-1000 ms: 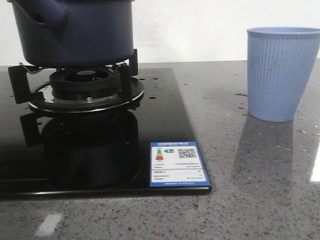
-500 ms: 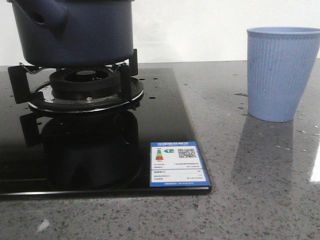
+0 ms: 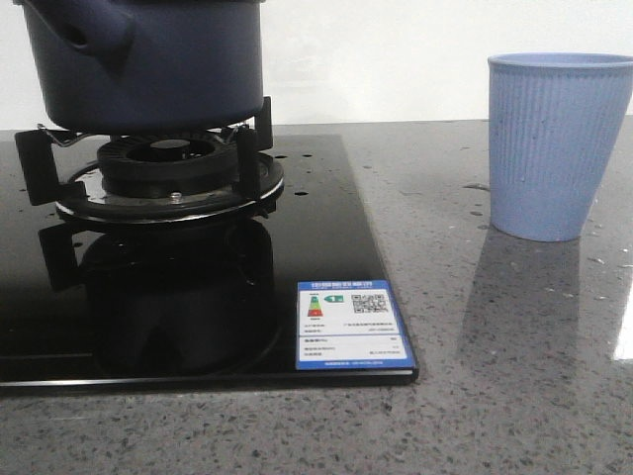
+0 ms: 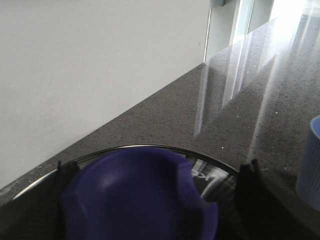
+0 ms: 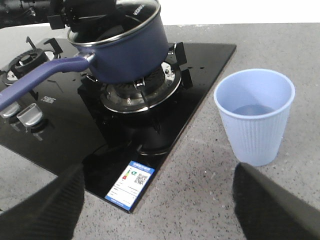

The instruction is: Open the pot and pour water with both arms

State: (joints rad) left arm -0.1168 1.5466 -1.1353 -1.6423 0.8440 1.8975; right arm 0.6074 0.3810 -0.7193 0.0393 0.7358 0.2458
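Observation:
The dark navy pot (image 3: 148,64) stands on the gas burner (image 3: 168,168) at the far left, its glass lid (image 4: 215,172) on it. In the right wrist view the pot (image 5: 127,47) shows a long blue handle (image 5: 37,80) pointing away from the cup. My left gripper (image 4: 157,200) hangs over the lid, its fingers (image 4: 250,192) on either side of the blue lid knob (image 4: 135,195). It is open, with a gap on one side. My right gripper (image 5: 157,200) is open above the bare counter, near the stove's corner. The light blue ribbed cup (image 5: 255,115) holds a little water.
A black glass stove top (image 3: 326,228) with a blue label (image 3: 353,325) at its near corner covers the left half of the grey speckled counter (image 3: 514,346). Stove control knobs (image 5: 27,115) and a second burner (image 5: 22,62) lie on either side of the pot handle. A white wall runs behind.
A pale reflection on the counter's near left edge has faded away. The pot and the cup have not moved.

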